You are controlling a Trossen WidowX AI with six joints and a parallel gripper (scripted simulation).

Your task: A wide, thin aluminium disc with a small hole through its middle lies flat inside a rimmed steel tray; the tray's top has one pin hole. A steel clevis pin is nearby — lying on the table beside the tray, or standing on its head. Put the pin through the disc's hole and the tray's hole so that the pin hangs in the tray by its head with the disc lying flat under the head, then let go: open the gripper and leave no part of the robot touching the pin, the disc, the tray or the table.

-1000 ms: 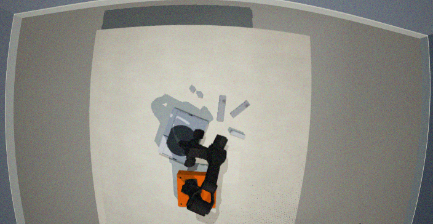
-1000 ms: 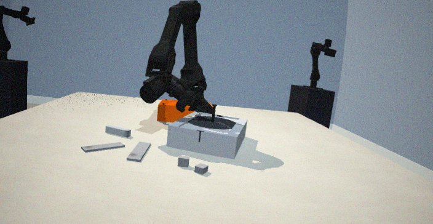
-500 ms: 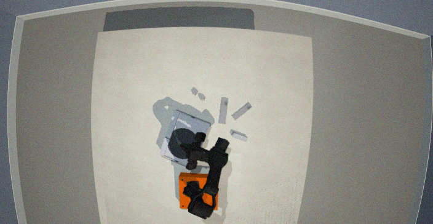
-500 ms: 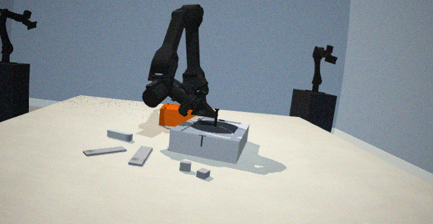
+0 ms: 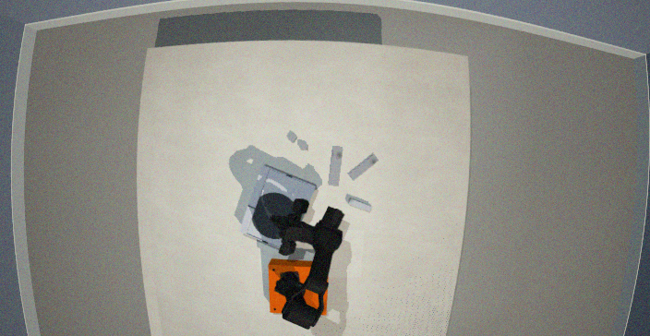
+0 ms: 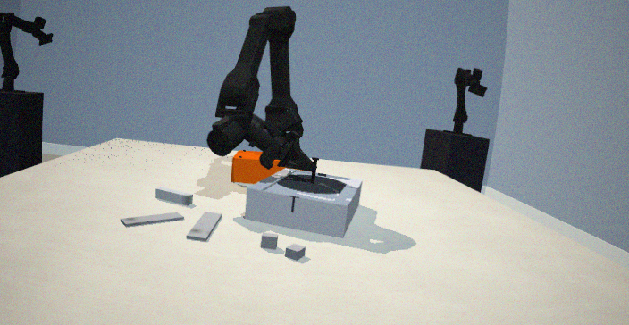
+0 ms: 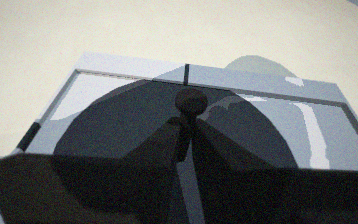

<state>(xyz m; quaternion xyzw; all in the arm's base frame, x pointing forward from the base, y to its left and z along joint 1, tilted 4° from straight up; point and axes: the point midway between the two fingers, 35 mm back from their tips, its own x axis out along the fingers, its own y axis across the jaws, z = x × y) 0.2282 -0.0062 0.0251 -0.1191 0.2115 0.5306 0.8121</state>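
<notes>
In the top view, a pale grey, box-shaped steel tray with a raised rim (image 5: 301, 182) (image 6: 295, 214) (image 7: 130, 65) was seen on the cream tabletop (image 5: 392, 109) (image 6: 134, 279) (image 7: 145, 30), set at an angle just beside an orange block-shaped base (image 5: 276, 300) (image 6: 243, 172). A wide, thin, dark-looking aluminium disc (image 5: 268, 215) (image 6: 292, 184) (image 7: 105, 120) lay inside the rim, partly covered by the black jointed arm (image 5: 323, 261) (image 6: 279, 67). Two flat grey bars (image 5: 334, 169) (image 5: 363, 166) (image 6: 205, 226) (image 6: 152, 219), a thicker grey bar (image 5: 359, 203) (image 6: 173, 195) and two small grey blocks (image 5: 292, 136) (image 5: 303, 145) (image 6: 269, 241) (image 6: 295, 252) were spread near the tray.

In the exterior view, the slim dark steel clevis pin (image 6: 314, 172) (image 7: 191, 102) was held upright over the disc, head uppermost, by the black claw (image 6: 313, 168) (image 7: 185, 125). The head stood well above the disc; whether the tip had been entered into the disc's hole could not be told. Two more black arms (image 6: 10, 56) (image 6: 459, 101) were mounted on dark pedestals (image 6: 20, 132) (image 6: 456, 154) behind the tabletop.

In the wrist view, the claw was closed nearly fully, with the pin's shank pinched between its tips, just below the round head. The disc's hole and the tray's pin hole could not be made out.
</notes>
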